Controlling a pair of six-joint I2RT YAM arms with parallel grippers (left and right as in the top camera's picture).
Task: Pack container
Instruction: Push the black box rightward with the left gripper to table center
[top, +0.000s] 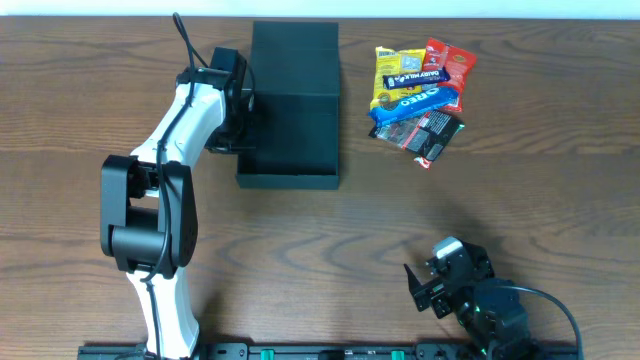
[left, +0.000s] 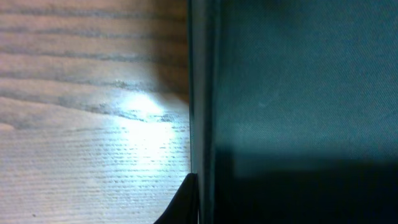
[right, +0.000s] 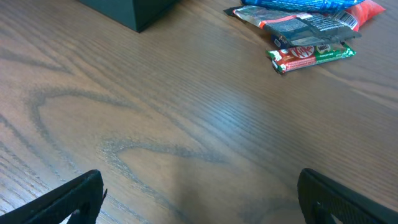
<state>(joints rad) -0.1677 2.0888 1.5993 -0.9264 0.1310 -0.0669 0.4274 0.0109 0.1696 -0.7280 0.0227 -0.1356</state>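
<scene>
The container (top: 290, 140) is a dark open box with its flap lid folded back, at the table's back centre. My left gripper (top: 242, 105) is at the box's left wall. In the left wrist view one finger (left: 183, 202) presses the outside of the wall (left: 202, 93); the other finger is hidden in the dark inside. A pile of snack packets lies right of the box: yellow (top: 393, 75), red (top: 450, 62), blue Oreo (top: 415, 102) and a dark one over a red and green KitKat. My right gripper (top: 432, 280) is open and empty over bare table at the front right (right: 199, 199).
The right wrist view shows the KitKat (right: 311, 53) and the box's near corner (right: 134, 9) far ahead. The wooden table (top: 330, 260) stretches between the box and my right gripper. The left arm's base (top: 213, 352) stands at the front left.
</scene>
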